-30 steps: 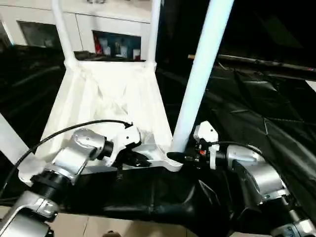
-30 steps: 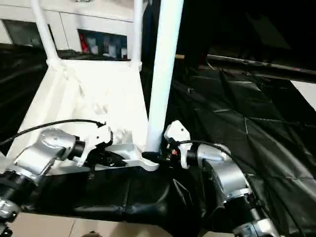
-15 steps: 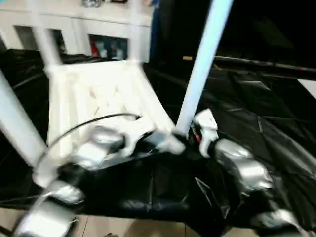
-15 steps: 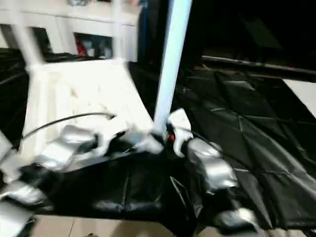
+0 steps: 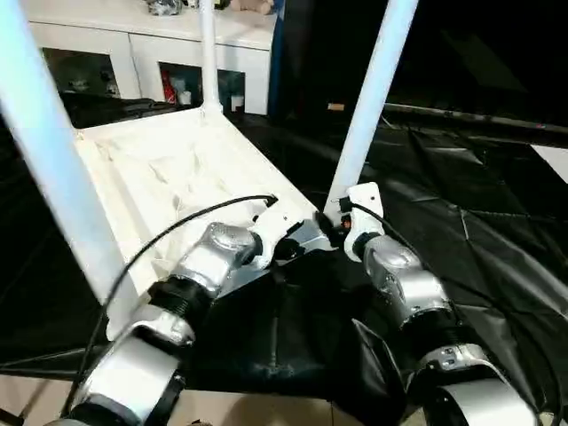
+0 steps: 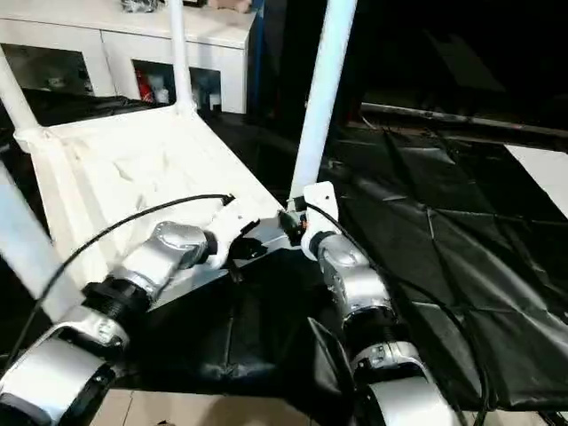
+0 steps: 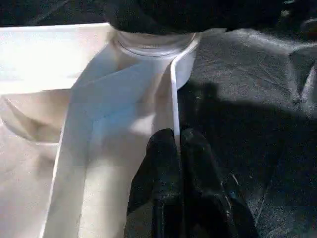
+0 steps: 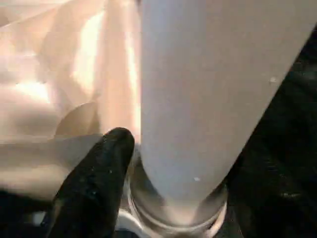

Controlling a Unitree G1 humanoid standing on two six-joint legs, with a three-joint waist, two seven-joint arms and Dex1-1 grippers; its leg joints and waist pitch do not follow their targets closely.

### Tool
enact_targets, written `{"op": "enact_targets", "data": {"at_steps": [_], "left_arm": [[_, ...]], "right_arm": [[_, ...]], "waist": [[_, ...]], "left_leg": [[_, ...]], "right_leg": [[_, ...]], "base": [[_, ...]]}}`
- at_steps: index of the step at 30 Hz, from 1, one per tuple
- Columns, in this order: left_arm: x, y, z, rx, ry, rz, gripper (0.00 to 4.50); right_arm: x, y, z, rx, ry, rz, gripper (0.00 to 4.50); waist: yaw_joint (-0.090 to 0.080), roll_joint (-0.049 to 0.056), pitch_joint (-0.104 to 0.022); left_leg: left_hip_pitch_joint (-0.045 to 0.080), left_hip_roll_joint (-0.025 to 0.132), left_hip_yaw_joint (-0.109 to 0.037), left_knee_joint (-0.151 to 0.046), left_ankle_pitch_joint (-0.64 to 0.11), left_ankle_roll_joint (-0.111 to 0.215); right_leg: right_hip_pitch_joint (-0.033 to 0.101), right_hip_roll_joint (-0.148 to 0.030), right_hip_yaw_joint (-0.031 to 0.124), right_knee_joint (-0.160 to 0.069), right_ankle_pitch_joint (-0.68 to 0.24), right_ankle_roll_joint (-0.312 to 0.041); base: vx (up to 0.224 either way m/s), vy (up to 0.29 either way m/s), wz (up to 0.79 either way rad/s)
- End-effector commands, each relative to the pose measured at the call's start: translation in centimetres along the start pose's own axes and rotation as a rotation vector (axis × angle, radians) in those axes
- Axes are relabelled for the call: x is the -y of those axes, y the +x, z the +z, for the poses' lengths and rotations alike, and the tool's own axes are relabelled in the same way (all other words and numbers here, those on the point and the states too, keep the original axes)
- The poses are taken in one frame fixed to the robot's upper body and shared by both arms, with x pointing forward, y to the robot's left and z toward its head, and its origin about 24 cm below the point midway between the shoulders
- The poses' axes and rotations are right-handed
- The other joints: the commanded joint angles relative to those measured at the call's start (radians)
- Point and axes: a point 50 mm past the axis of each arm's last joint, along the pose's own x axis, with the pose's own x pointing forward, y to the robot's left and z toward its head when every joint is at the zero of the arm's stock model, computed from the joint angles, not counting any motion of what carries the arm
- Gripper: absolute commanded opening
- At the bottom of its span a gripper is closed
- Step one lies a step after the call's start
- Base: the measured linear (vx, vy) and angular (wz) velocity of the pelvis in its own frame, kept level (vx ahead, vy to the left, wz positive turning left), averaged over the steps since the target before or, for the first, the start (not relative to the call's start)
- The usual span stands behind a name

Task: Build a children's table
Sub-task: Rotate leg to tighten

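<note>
Compared with a second ago, the tabletop [image 5: 169,177] has swung round on the black-draped work table [image 5: 497,240], so its near corner now points between the two forearms, and both arms have drawn in closer together at that corner. It lies upside down, ribbed underside up, with legs standing in its sockets: the near leg [image 5: 368,98] rises from the corner socket [image 7: 153,47], another leg [image 5: 207,53] stands at the far corner, and a third leg [image 5: 53,151] crosses the left foreground.

Left gripper [image 7: 179,144] sits on the tabletop's edge rim just short of that socket, its two black fingers pressed together with the thin rim between their tips. Right gripper [image 5: 335,228] is at the foot of the near leg; one black finger [image 8: 99,173] lies beside the leg's base, and whether the fingers clamp the tube cannot be told.

White cabinets [image 5: 151,53] stand behind.
</note>
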Motion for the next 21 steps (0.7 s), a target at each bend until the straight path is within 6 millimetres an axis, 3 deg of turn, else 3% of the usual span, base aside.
{"op": "enact_targets", "data": {"at_steps": [1,7,9,17,19,21], "left_arm": [[1.0,0.4,1.6,0.100,0.049,-0.077,0.00],[1.0,-1.8,0.8,0.134,0.098,-0.252,0.00],[1.3,-2.6,0.5,0.143,0.115,-0.327,0.00],[1.4,-4.5,-0.6,0.108,0.139,-0.439,0.00],[1.3,-4.9,-0.8,0.106,0.140,-0.447,0.00],[1.3,-5.0,-0.8,0.106,0.140,-0.445,0.00]], "right_arm": [[-3.4,0.3,-0.5,-0.030,-0.035,0.242,3.20],[-1.9,-3.6,-1.0,-0.046,-0.161,0.516,3.20],[-1.5,-4.6,-1.2,-0.067,-0.185,0.570,3.20],[-0.6,-6.3,-1.4,-0.118,-0.249,0.656,3.20],[-0.7,-6.6,-1.5,-0.139,-0.259,0.683,3.20],[-0.8,-6.6,-1.6,-0.142,-0.256,0.685,3.20]], "waist": [[0.002,0.003,-0.047],[0.017,0.001,-0.050],[0.016,0.004,-0.048],[0.022,0.010,-0.050],[0.023,0.006,-0.051],[0.023,0.007,-0.050]], "left_leg": [[0.004,0.013,0.000,-0.070,-0.337,0.013],[-0.004,0.018,0.004,-0.068,-0.248,0.041],[-0.003,0.020,0.006,-0.069,-0.233,0.045],[0.002,0.024,0.008,-0.068,-0.243,0.034],[-0.004,0.023,0.008,-0.066,-0.215,0.038],[-0.003,0.022,0.009,-0.065,-0.221,0.038]], "right_leg": [[0.026,-0.045,0.035,-0.098,-0.384,-0.108],[0.040,-0.044,0.037,-0.086,-0.275,-0.142],[0.036,-0.042,0.037,-0.080,-0.230,-0.163],[0.032,-0.041,0.039,-0.070,-0.176,-0.199],[0.035,-0.040,0.038,-0.065,-0.128,-0.207],[0.034,-0.042,0.039,-0.066,-0.140,-0.204]], "base": [[0.000,0.000,0.00],[0.009,-0.005,0.01],[0.000,0.000,0.00],[0.000,0.000,0.00],[0.000,0.000,0.00],[0.000,0.000,0.00]]}}
